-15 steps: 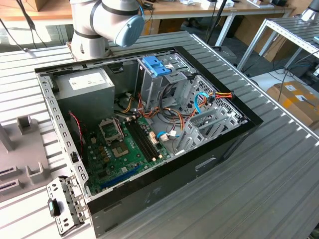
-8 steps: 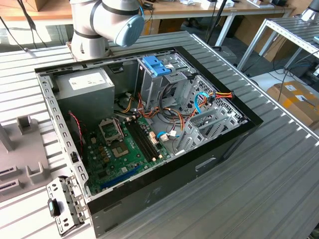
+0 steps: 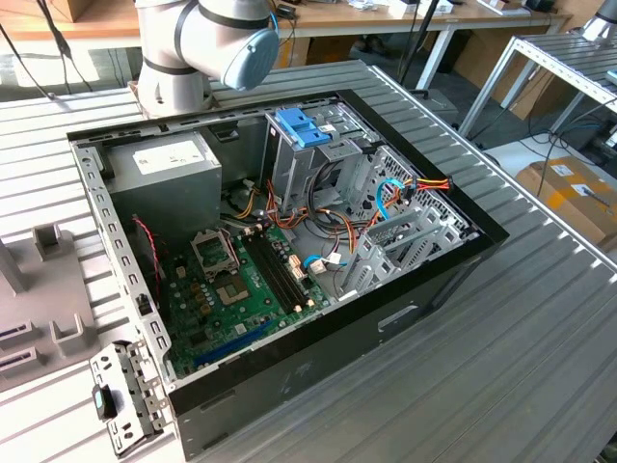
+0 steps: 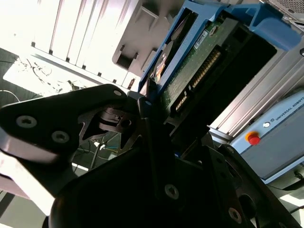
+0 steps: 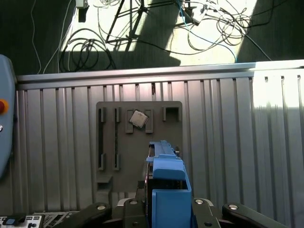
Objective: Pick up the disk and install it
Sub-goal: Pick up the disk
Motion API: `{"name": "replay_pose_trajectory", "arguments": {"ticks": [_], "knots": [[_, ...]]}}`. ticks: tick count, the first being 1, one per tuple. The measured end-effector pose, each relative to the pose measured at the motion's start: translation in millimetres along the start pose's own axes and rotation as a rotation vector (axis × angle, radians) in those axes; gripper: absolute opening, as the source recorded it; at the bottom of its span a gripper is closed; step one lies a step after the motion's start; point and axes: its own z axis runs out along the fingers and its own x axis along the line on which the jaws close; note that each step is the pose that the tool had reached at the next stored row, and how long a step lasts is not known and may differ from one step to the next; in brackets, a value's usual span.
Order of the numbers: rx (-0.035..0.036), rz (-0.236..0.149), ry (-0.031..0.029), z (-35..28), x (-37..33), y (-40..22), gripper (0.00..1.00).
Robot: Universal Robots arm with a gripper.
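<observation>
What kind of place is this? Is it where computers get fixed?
Probably a robotics lab or workshop. An open computer case lies on a ribbed metal table, a robot arm stands beside it, and its end effector holds a disk.

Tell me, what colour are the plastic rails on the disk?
Blue. The disk shows its rails best in the first wrist view.

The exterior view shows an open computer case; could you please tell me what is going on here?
The gripper is shut on the disk, whose green circuit board shows in the second wrist view. In the first wrist view it is held over the ribbed metal table and a grey fixture plate carrying a small chip. The computer case lies open on the table; the disk is not yet in it.
</observation>
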Motion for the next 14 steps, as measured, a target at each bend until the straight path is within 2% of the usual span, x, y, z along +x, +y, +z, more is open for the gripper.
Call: {"name": "replay_pose_trajectory", "arguments": {"ticks": [11, 12, 14], "knots": [[-0.0001, 0.0, 0.0, -0.4, -0.5, -8.5, 0.36], [0.0, 0.0, -0.0001, -0.4, -0.5, -9.8, 0.36], [0.0, 0.0, 0.0001, -0.7, -1.0, -17.4, 0.36]]}}
